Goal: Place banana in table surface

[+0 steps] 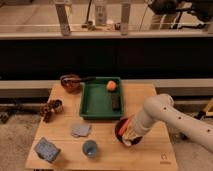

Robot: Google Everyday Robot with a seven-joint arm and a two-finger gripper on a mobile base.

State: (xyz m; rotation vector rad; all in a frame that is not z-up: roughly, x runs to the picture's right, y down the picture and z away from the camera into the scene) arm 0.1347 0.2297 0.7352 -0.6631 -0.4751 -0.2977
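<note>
My gripper [128,138] reaches down at the front edge of the dark red bowl [120,128], at the right front of the table surface [65,117]. Its fingers are shut on a pale yellow-cream curved shape, the banana [126,141], which is at the bowl's rim well above the wood. The white arm comes in from the right and hides most of the bowl. An orange stick [128,121] pokes out of the bowl next to my wrist.
A green tray [100,102] in the middle holds a round orange fruit [111,85] and a dark block [115,101]. A brown bowl [71,82] stands at the back left. A grey cloth [80,130], a blue cup [90,148], a blue-grey bag [47,149] and brown snacks [50,108] lie to the left.
</note>
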